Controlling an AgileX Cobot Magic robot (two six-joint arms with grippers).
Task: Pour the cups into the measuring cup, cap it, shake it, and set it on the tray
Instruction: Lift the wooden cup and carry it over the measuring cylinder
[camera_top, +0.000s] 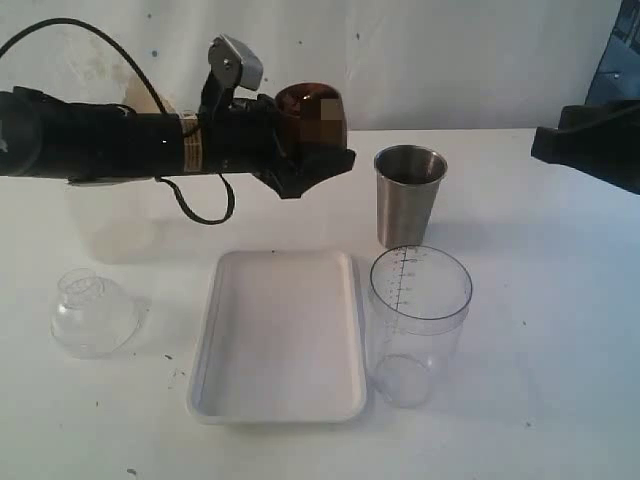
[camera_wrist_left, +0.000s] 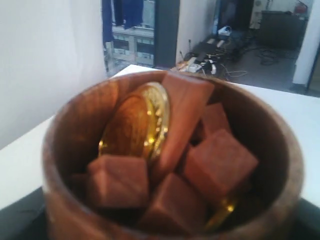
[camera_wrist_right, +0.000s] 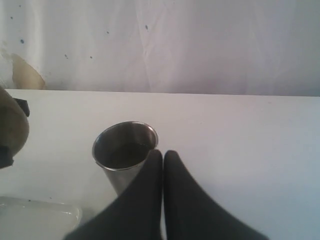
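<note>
My left gripper (camera_top: 312, 150) is shut on the brown wooden cup (camera_top: 310, 115), held in the air behind the white tray (camera_top: 205, 385). The left wrist view looks into that wooden cup (camera_wrist_left: 65, 150): brown cubes (camera_wrist_left: 220, 160) and a gold coin (camera_wrist_left: 137, 122) lie inside. The steel tumbler (camera_top: 408, 195) stands upright behind the clear measuring cup (camera_top: 415, 320), which sits empty just right of the tray. My right gripper (camera_wrist_right: 163, 155) is shut and empty, with the steel tumbler (camera_wrist_right: 125, 150) just beyond its tips; in the exterior view the gripper's black fingers show at the right edge.
A clear dome-shaped lid (camera_top: 92, 312) lies on the table left of the tray. A frosted translucent container (camera_top: 110, 215) stands under my left arm. A white wall backs the table.
</note>
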